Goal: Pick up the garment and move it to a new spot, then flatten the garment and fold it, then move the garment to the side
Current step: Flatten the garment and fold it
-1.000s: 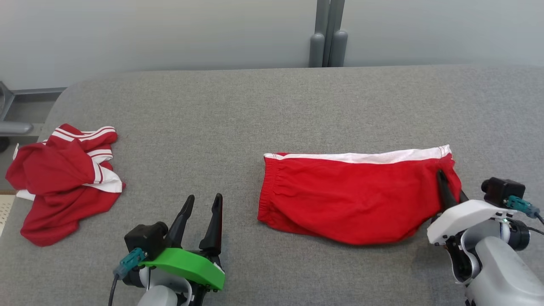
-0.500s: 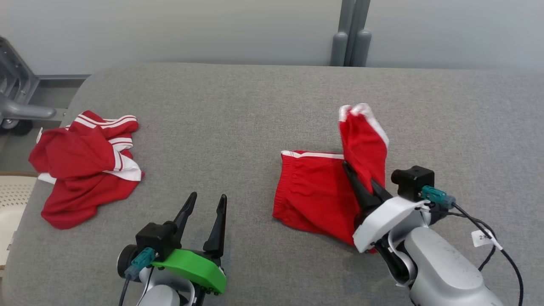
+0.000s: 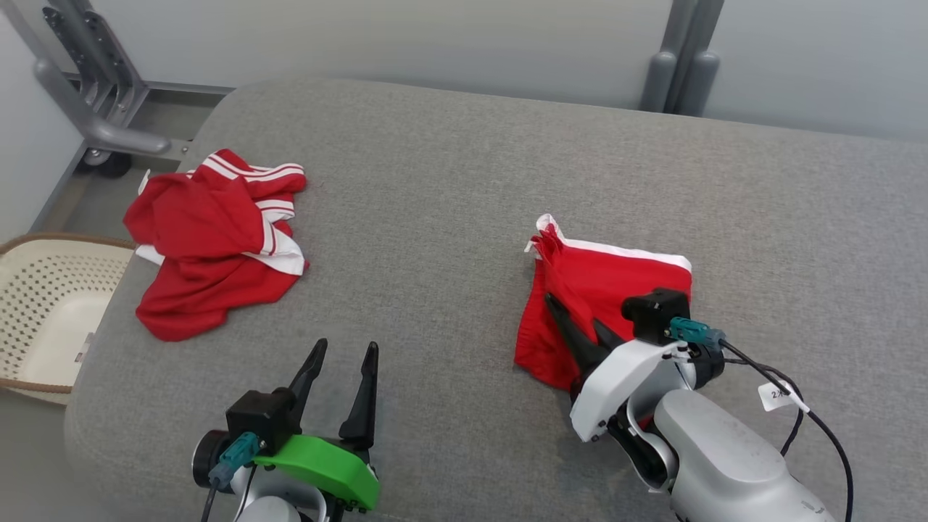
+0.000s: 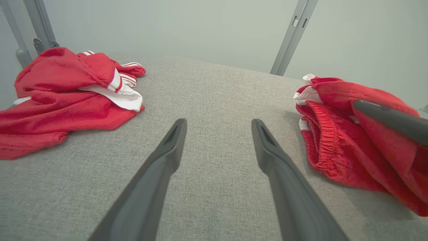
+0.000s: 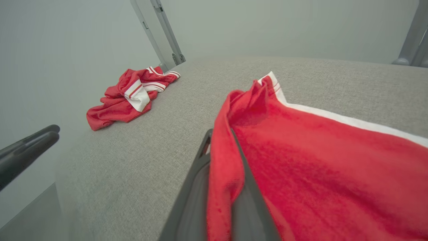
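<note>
Right wrist view: right hand pinches a folded edge of the shorts (limp, light cloth, likely best held at hems); left hand wide.

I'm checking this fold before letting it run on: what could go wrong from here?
1. The right tool is shut on just a narrow pinch of the red shorts, so the cloth might slip free mid-fold.
2. The left tool hangs open, apart from the shorts; with nothing pinning the lower layer, the whole garment may drag across the table.
3. The waistband corner is bunched, so the fold may land uneven.
</note>
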